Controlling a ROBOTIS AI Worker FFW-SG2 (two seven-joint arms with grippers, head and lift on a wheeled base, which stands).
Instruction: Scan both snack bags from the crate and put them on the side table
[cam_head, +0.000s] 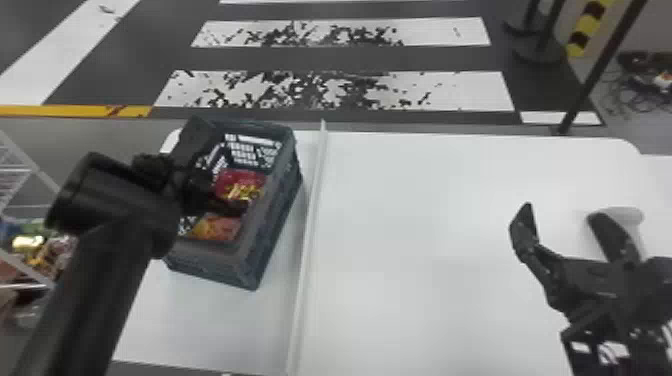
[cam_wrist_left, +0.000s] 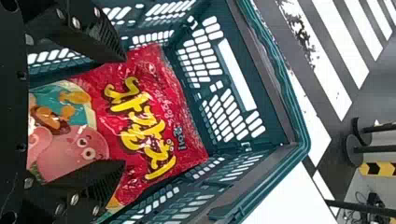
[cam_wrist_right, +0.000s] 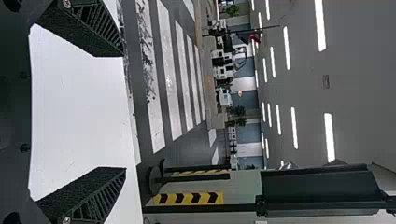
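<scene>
One cartoon bag (cam_wrist_left: 144, 107), left wrist view

Dk floor (cam_head: 350, 59) w/ white stripes (cam_head: 475, 91); strip lights (cam_wrist_right: 286, 48) on grey ceiling (cam_wrist_right: 362, 93); wire rack (cam_head: 25, 268) at L.

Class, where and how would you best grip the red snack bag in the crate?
Probably from above, through the open top of the crate, pinching the red snack bag across its middle with the left gripper. Its printed face is turned up and its film looks pliable, while the crate's walls hinder a side approach.
</scene>
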